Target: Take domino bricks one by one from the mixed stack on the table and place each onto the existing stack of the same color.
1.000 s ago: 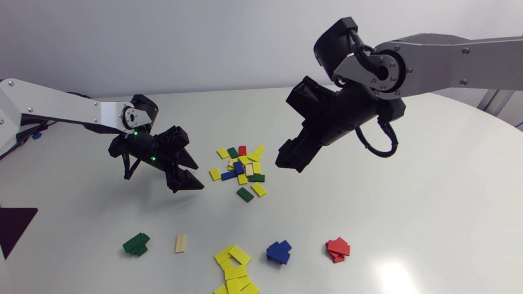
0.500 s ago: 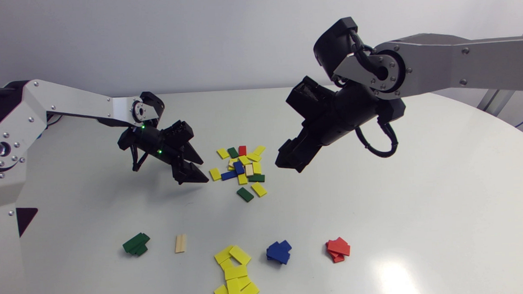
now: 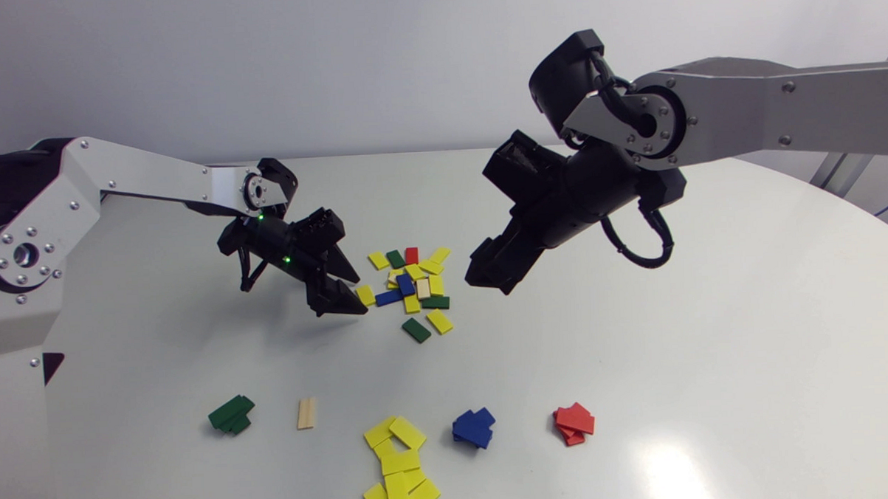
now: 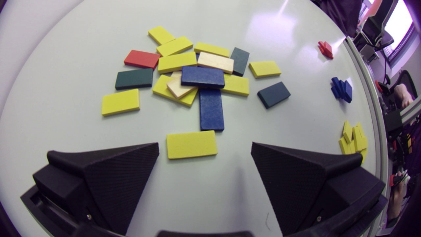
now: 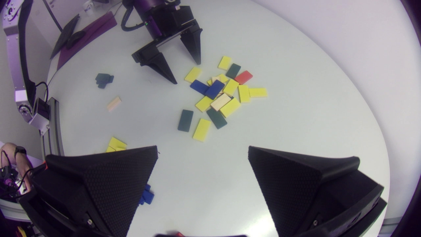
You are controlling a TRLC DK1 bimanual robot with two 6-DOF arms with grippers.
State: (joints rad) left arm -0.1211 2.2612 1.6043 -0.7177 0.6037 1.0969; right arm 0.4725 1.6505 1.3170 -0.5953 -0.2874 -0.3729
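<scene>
Left hand (image 3: 361,295) advanced toward pile (image 3: 413,282); yellow brick (image 4: 191,144) lies just ahead

Left gripper (image 4: 204,145): fingers (image 4: 121,177) matt black, finely cross-hatched, plastic-looking.
Yellow brick (image 4: 191,144), just ahead of the fingertips: smooth, flat matt coat.
Pale brick (image 4: 215,62), farther ahead in the pile: looks like bare wood.
Table (image 4: 59,59): white, smooth, semi-gloss, one glare patch.
Right arm link (image 3: 742,113): satin silver metal.

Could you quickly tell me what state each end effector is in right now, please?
Left end effector: open, holding nothing; a yellow brick lies between its fingers, ungrasped.
Right end effector: open, holding nothing.
</scene>
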